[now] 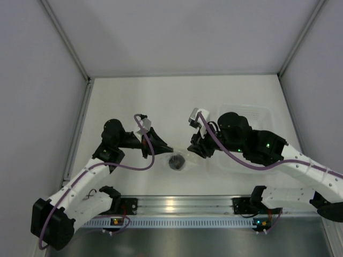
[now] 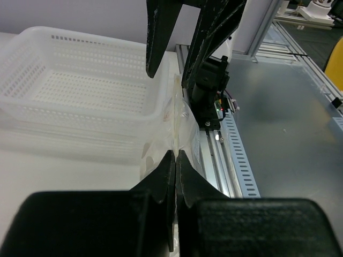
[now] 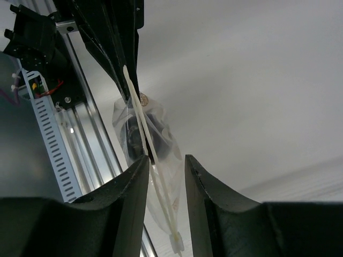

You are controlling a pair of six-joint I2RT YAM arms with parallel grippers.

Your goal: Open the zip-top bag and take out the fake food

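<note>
The zip-top bag [image 1: 183, 159] hangs between my two grippers well above the table, with the fake food [image 1: 176, 162], a dark ball, inside it. My left gripper [image 1: 169, 150] is shut on the bag's left edge; in the left wrist view its jaws [image 2: 176, 155] pinch the clear plastic [image 2: 182, 120]. My right gripper [image 1: 193, 149] is open at the bag's right side. In the right wrist view its fingers [image 3: 165, 159] straddle the bag's white zip strip [image 3: 140, 120] without closing on it, and the ball [image 3: 133, 134] shows through the plastic.
A white perforated tub [image 1: 252, 115] stands at the right behind my right arm and also shows in the left wrist view [image 2: 80, 85]. The aluminium rail [image 1: 177, 206] runs along the table's near edge, below the bag.
</note>
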